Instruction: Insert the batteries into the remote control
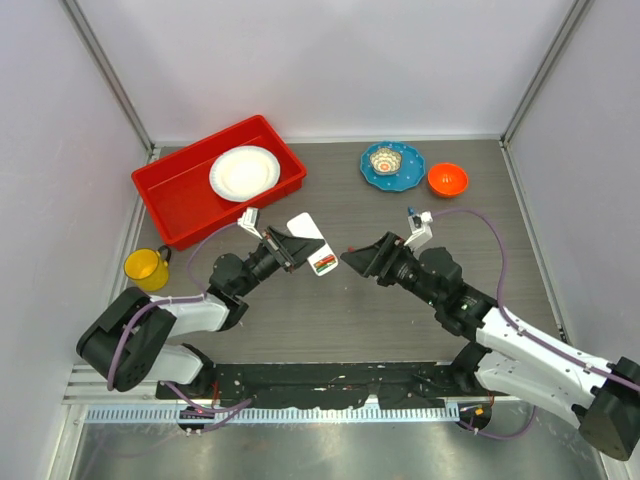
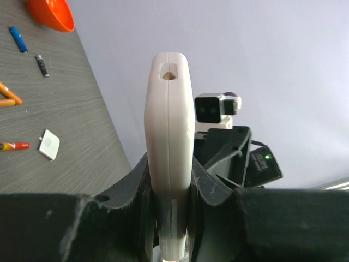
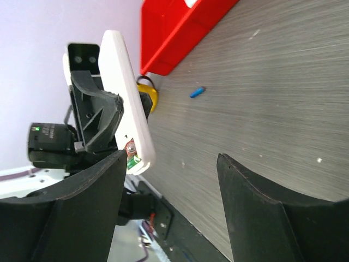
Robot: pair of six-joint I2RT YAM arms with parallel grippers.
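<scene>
White remote control (image 1: 312,240) — apart from tray (image 1: 185,195)

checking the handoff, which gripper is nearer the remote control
Left. The left gripper is shut on the remote control, holding it; the right gripper is open just beside it, a small gap between.

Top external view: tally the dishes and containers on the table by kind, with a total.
Plates: 2 (white plate, blue plate)
Bowls: 2 (orange bowl, small patterned bowl on the blue plate)
Mugs: 1 (yellow mug)
Trays: 1 (red tray, holding the white plate)
Total: 6
</scene>
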